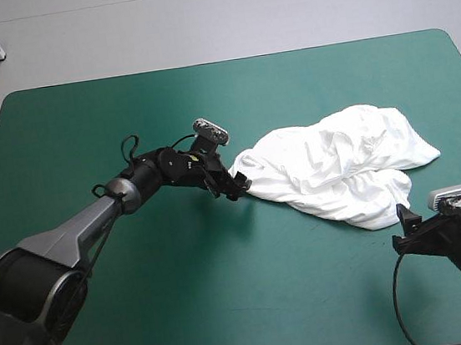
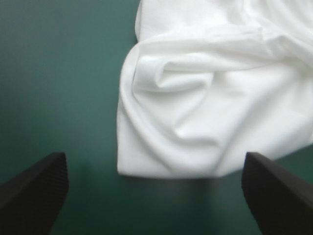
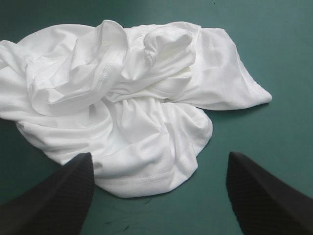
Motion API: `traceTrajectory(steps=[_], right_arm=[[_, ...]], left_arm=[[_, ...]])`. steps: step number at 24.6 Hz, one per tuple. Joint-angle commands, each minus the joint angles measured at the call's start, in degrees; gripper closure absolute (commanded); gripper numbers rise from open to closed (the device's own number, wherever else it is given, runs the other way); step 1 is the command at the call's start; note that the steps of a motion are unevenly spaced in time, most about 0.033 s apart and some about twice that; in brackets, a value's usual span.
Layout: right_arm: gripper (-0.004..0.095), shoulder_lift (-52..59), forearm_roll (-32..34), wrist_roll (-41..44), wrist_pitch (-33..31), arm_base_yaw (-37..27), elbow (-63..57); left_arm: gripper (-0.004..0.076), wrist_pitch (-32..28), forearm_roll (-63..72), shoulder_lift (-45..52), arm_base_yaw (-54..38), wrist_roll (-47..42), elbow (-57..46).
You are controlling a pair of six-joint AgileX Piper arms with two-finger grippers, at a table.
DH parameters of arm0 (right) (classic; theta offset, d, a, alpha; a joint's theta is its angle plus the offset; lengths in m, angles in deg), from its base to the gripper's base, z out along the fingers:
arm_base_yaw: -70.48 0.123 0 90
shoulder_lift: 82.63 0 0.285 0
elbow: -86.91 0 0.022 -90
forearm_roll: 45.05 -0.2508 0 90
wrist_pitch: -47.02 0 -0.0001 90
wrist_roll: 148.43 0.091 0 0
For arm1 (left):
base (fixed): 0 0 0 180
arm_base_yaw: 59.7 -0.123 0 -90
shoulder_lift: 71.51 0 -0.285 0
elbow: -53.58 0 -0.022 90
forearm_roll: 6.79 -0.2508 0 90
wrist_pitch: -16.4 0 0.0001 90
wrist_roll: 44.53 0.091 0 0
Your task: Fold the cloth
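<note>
Where it lies, T-shirt (image 1: 339, 167) heaped, long axis left-right

The crumpled white fabric T-shirt (image 1: 339, 163) was plain white throughout, its hem stitching also white. The table's cover (image 1: 122, 110) was uniform teal-green. The fin-shaped fingers (image 3: 54, 200) of the right gripper (image 3: 159, 156) and left gripper (image 2: 154, 154) were black and finely textured.

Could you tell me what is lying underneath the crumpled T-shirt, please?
Only the teal-green cover shows around the T-shirt; the heap rests on it, and anything beneath its folds is hidden.
</note>
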Motion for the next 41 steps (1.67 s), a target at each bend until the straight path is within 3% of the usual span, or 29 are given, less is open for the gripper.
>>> traceTrajectory(steps=[1,4,7,9,14,19,21,24,27,30,38,41], right_arm=[[0.021,-0.5,1.8,2.4,3.6,0.1,2.1],[0.021,-0.5,9.0,11.6,3.1,0.1,3.3],[0.0211,-1.4,19.9,20.7,0.7,0.1,6.4],[0.021,-4.9,25.3,24.2,-4.8,0.1,11.0],[0.0213,-21.8,25.4,23.5,-12.4,0.1,25.5],[0.0242,-34.7,25.3,21.9,-17.6,-0.1,35.7],[0.0263,-40.7,22.2,18.5,-18.7,-2.9,38.6],[0.0263,-48.0,8.5,8.1,-17.7,-13.4,39.4],[0.0265,-53.4,-1.5,0.9,-13.3,-18.6,39.4],[0.0264,-58.0,-2.1,-0.1,-10.4,-19.3,39.6],[0.027,-67.4,-4.6,-1.8,-10.8,-19.3,42.7],[0.0358,-67.4,-4.6,-2.2,-8.5,-19.3,42.7]], left_arm=[[0.0024,-2.0,2.0,-1.8,0.7,0.0,4.7],[0.0036,-2.0,2.0,-4.6,0.8,0.0,6.5],[0.0103,-2.2,3.3,-5.9,0.8,0.0,7.1],[0.024,-2.2,5.7,-6.2,0.8,0.0,7.4],[0.0706,-2.3,7.8,-6.2,0.8,0.0,7.5],[0.0703,-1.6,7.4,-6.2,0.8,0.0,7.5],[0.0703,-0.8,7.0,-6.0,0.8,0.0,7.5],[0.0703,-1.0,6.9,-5.1,0.7,0.0,7.5],[0.0703,-1.9,6.8,-4.6,0.7,0.0,7.5],[0.0703,-1.9,6.9,-4.6,0.7,0.0,7.5],[0.0703,-2.2,7.0,-4.6,0.7,0.0,7.5],[0.0703,-2.2,7.0,-4.6,0.7,0.0,7.5]])
